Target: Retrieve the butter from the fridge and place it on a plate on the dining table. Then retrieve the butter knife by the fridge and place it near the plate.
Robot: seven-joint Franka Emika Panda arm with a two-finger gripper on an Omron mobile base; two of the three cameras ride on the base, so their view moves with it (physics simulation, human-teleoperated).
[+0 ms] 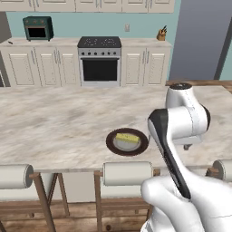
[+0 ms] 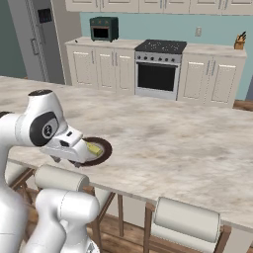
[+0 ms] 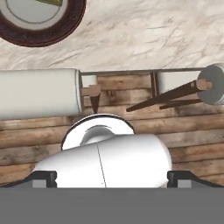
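Note:
The butter lies as a pale-yellow stick on the brown-rimmed plate, which sits near the front edge of the dining table. My gripper hangs short of that table edge, over the floor and my own base, pointing down. In the hand view its fingertips stand wide apart, open and empty, with the plate at the top left. The grey fridge stands far back on the left. A tiny dark sliver on the counter beside it looks like the butter knife.
White-backed stools line the table's near side over a wooden floor. Across the room stand cream cabinets, a stove, a dark toaster oven and a knife block.

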